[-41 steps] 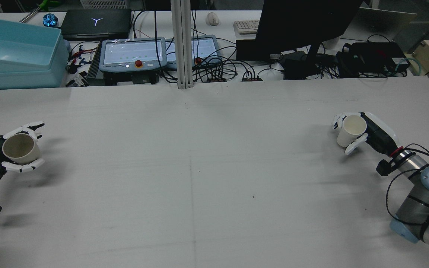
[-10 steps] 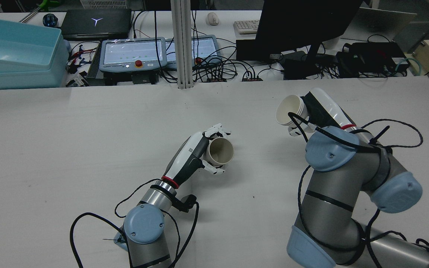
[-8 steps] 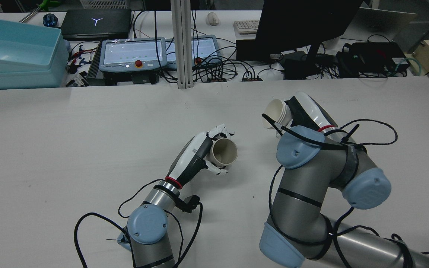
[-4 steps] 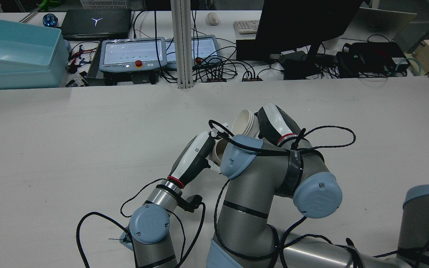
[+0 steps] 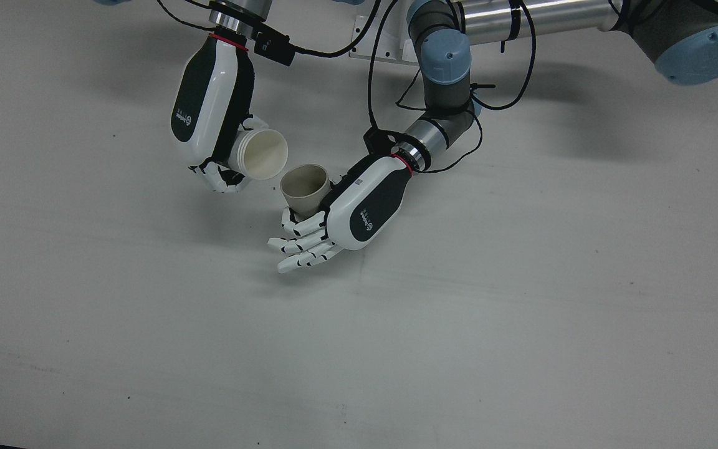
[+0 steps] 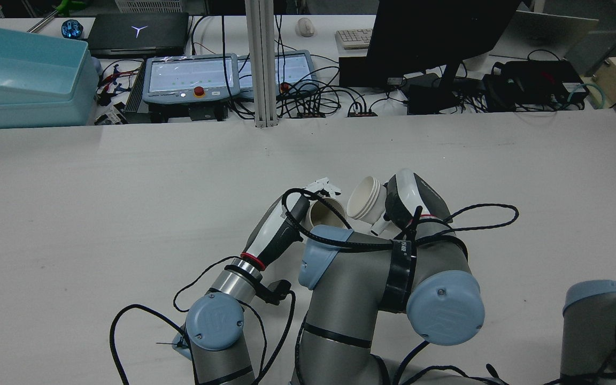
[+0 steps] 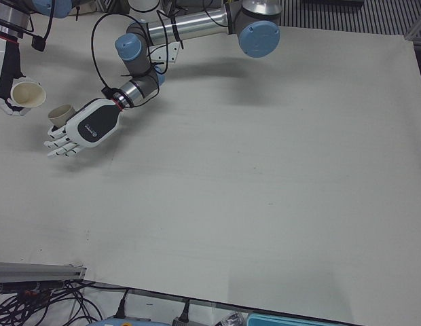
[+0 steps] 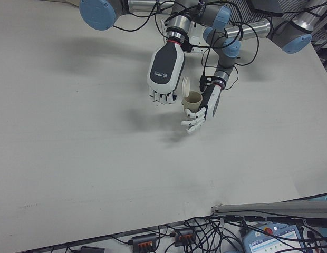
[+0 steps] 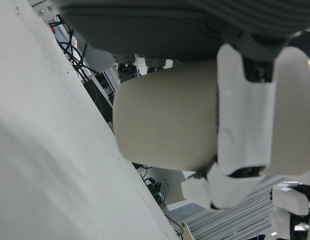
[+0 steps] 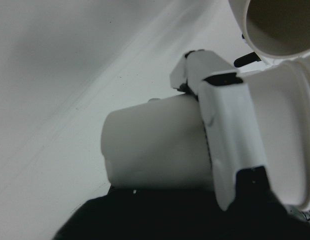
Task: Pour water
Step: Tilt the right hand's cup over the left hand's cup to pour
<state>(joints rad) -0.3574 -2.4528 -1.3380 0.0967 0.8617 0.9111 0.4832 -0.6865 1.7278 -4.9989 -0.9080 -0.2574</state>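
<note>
My left hand (image 5: pixel 359 209) is shut on a beige cup (image 5: pixel 305 187) that stands upright near the table's middle. My right hand (image 5: pixel 209 125) is shut on a white cup (image 5: pixel 262 154), which is tipped on its side. The white cup's mouth faces the beige cup's rim from just above and beside it. In the rear view the white cup (image 6: pixel 367 199) sits right of the beige cup (image 6: pixel 326 213), and the right arm partly hides both hands. The left hand view shows fingers (image 9: pixel 245 130) wrapped round the beige cup (image 9: pixel 165 120). No water shows in any view.
Beyond the table's far edge stand light blue bins (image 6: pixel 19 75), two teach pendants (image 6: pixel 190 80), an aluminium post (image 6: pixel 262 64), a monitor (image 6: pixel 436 37) and tangled cables. The right arm's elbow (image 6: pixel 441 307) and the left arm's joint (image 6: pixel 214 329) fill the near middle.
The right arm brought the white cup from the right side in to the beige cup and raised it, tilted toward it. The left hand came to the middle earlier and has barely moved since.
</note>
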